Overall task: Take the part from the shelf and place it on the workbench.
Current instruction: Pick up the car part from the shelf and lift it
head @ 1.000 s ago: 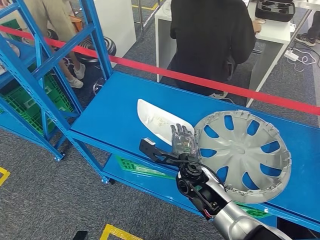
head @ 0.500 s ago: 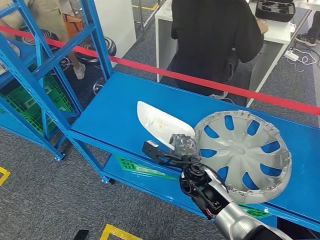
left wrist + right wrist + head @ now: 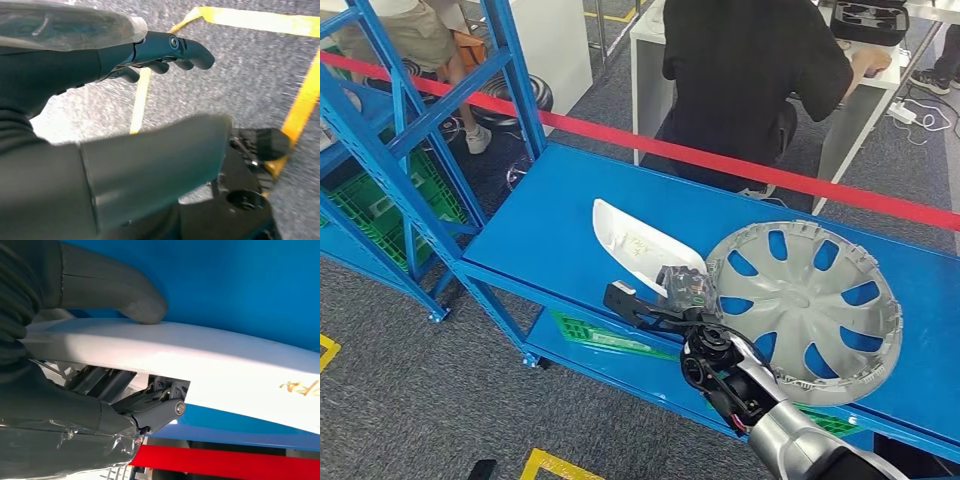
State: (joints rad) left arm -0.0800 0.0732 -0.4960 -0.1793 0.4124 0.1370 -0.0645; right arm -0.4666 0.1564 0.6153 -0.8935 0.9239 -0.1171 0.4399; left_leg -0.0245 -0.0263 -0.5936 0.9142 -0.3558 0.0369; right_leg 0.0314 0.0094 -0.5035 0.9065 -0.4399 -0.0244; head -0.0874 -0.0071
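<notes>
The robot's right hand (image 3: pixel 687 289) holds the near end of the white part (image 3: pixel 641 245), a long curved shell with faint yellow writing on it, which lies on the blue tabletop (image 3: pixel 546 225) just beside the silver wheel cover (image 3: pixel 810 305). In the right wrist view the thick grey thumb (image 3: pixel 124 292) presses on one face of the part (image 3: pixel 211 357) while the darker fingers (image 3: pixel 151 407) curl under its other face, so the hand grips it from both sides. Compared with a second ago, the fingers have gone from standing up, spread over the part's end, to folded down around it, and the far tip of the part now sits a touch further toward the red barrier tape (image 3: pixel 743 165) and looks slightly raised off the blue surface, though I cannot tell for sure that it has left it. The wheel cover has not shifted. The left hand (image 3: pixel 162 50) hangs over the grey carpet with yellow floor lines (image 3: pixel 302 110), fingers close together and slightly curled, holding nothing. Behind the tape, the person in black (image 3: pixel 750 70) at the white desk (image 3: pixel 871 65) has reached an arm further out across it than before, and the person by the blue shelving rack (image 3: pixel 388 150) has moved a little too.
</notes>
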